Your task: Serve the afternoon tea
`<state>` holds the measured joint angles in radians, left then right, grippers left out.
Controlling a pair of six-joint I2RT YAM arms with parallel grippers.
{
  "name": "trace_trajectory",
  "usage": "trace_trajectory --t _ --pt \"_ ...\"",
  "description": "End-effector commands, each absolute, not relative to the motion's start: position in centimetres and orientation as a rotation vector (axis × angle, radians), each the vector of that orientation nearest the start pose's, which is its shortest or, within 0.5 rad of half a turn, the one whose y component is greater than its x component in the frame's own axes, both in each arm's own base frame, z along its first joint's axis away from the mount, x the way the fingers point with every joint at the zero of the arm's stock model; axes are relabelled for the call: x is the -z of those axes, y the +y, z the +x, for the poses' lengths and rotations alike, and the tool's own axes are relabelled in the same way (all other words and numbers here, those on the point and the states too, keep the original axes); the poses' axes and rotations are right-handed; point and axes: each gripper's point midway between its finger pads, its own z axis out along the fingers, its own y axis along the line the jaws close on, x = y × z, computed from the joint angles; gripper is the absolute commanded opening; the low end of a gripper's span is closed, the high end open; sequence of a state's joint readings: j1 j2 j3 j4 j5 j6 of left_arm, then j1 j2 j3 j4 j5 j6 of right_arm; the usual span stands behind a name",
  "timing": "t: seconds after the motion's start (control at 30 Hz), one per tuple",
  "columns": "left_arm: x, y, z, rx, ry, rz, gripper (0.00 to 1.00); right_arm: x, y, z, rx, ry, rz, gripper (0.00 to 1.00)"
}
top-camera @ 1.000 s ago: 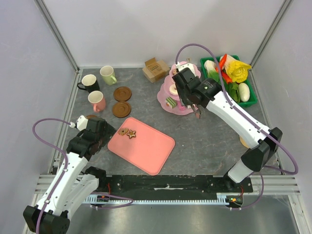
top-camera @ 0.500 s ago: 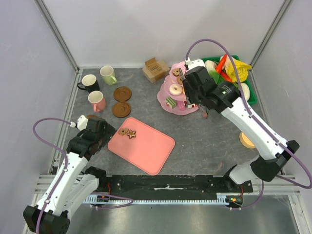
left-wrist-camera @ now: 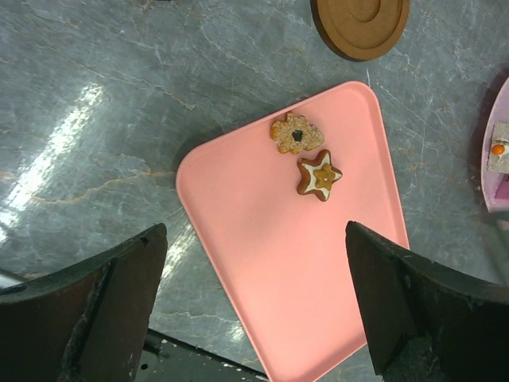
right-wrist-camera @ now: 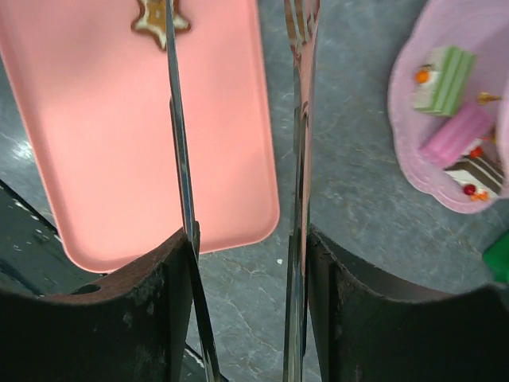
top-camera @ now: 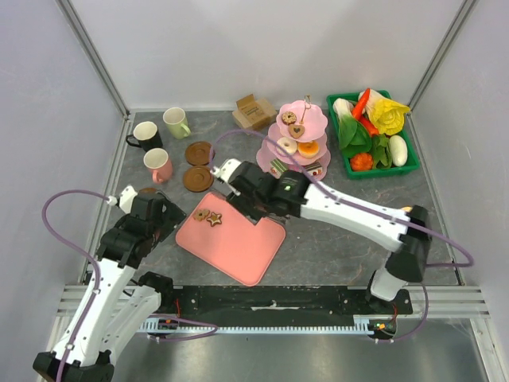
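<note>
A flower cookie (top-camera: pixel 201 214) and a star cookie (top-camera: pixel 215 218) lie on the flat pink tray (top-camera: pixel 238 243). The pink tiered stand (top-camera: pixel 296 147) holds more pastries. Black (top-camera: pixel 145 134), pale green (top-camera: pixel 176 122) and pink (top-camera: pixel 159 165) mugs stand at the far left beside two brown coasters (top-camera: pixel 199 153). My right gripper (top-camera: pixel 250 195) is over the tray's far edge, shut on metal tongs (right-wrist-camera: pixel 179 159); the tongs are empty and point towards the star cookie (right-wrist-camera: pixel 155 20). My left gripper (left-wrist-camera: pixel 254 310) is open and empty beside the tray's left corner.
A green basket of toy vegetables (top-camera: pixel 370 131) stands at the back right. A small cardboard box (top-camera: pixel 253 111) sits behind the stand. Cake slices (right-wrist-camera: pixel 445 79) lie on the stand's bottom tier. The black rail (top-camera: pixel 270 298) runs along the near edge.
My right arm has swung from the tiered stand leftwards to the tray's far edge, with the tongs. My left arm has shifted slightly.
</note>
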<state>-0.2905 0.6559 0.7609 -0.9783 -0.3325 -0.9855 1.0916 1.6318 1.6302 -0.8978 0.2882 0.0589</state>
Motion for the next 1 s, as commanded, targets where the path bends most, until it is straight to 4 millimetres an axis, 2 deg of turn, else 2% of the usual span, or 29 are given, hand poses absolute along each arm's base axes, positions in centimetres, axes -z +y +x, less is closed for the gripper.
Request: trace_trajectory --t 0.0,0.1,0.3,0.7,0.97 --pt "-16.9 -1.9 17.5 0.147 2.181 -0.884 1.00 -18.2 36.0 22.1 -0.175 2.138 -1.298 0.61" --pt "-17.9 -2.3 17.4 0.198 2.156 -0.861 0.99 -15.2 36.8 20.9 -0.167 2.155 -1.427 0.63" --pt "-17.5 -2.2 17.5 0.177 2.172 -0.846 0.99 -12.7 36.7 20.4 -0.023 2.225 -1.511 0.65" --pt "-17.6 -2.4 17.7 0.193 2.164 -0.821 0.99 -12.0 37.5 21.7 0.194 2.265 -1.473 0.66" --pt "-17.7 -2.4 17.7 0.200 2.154 -0.815 0.99 -11.5 38.4 21.2 0.185 2.287 -1.511 0.65"
